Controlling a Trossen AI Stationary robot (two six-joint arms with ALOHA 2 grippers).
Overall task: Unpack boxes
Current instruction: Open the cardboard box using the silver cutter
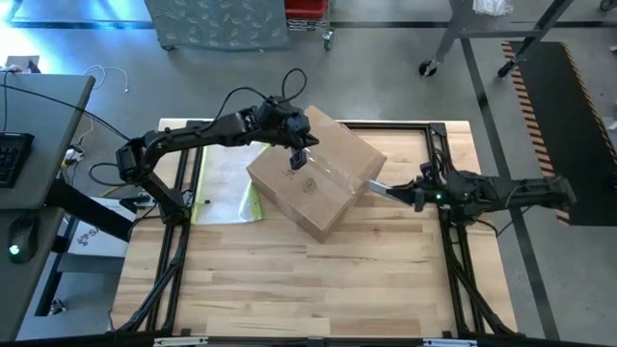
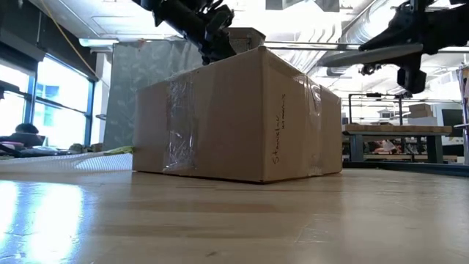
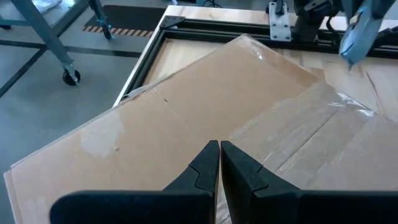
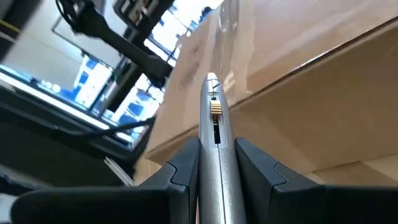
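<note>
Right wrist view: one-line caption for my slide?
Right gripper holds a silver box cutter, blade at the taped cardboard box.

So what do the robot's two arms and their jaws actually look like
Both arms are dark, near-black jointed links with black cables running along them. The left arm ends in a left gripper with two tapered black jaws, their inner edges stepped. The right arm shows a small green light near its wrist; the right gripper has matching angular black jaws.
</note>
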